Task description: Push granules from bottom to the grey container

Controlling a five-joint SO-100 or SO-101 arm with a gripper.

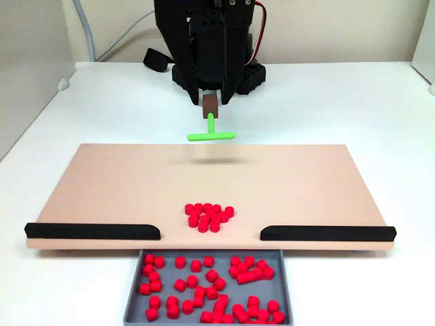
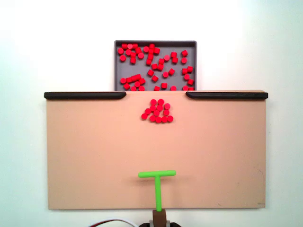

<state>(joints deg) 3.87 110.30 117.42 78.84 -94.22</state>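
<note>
Right at the gripper (image 1: 211, 104), a brown block is pinched between the fingers, and from it juts the stem of the green T-shaped pusher (image 2: 157, 182); the jaws look pressed onto that block, though dark housing hides their tips. The pusher's crossbar hangs just past the gripper, above the near edge of the tan board (image 2: 94, 156), raised rather than resting, judging by the faint shadow beneath it in a fixed view.

Well beyond the crossbar, straight ahead, sits one cluster of granules (image 2: 157, 111), roughly a dozen, just short of the gap between the two black bars (image 2: 85, 95). Farthest off, past that gap and below the board's edge, lies the grey container (image 2: 118, 66), holding around forty more pellets.

The step in hand seems to be the approach for another sweep. Next the crossbar must drop to the board behind the cluster, stay centred on it, and drive forward through the gap.
</note>
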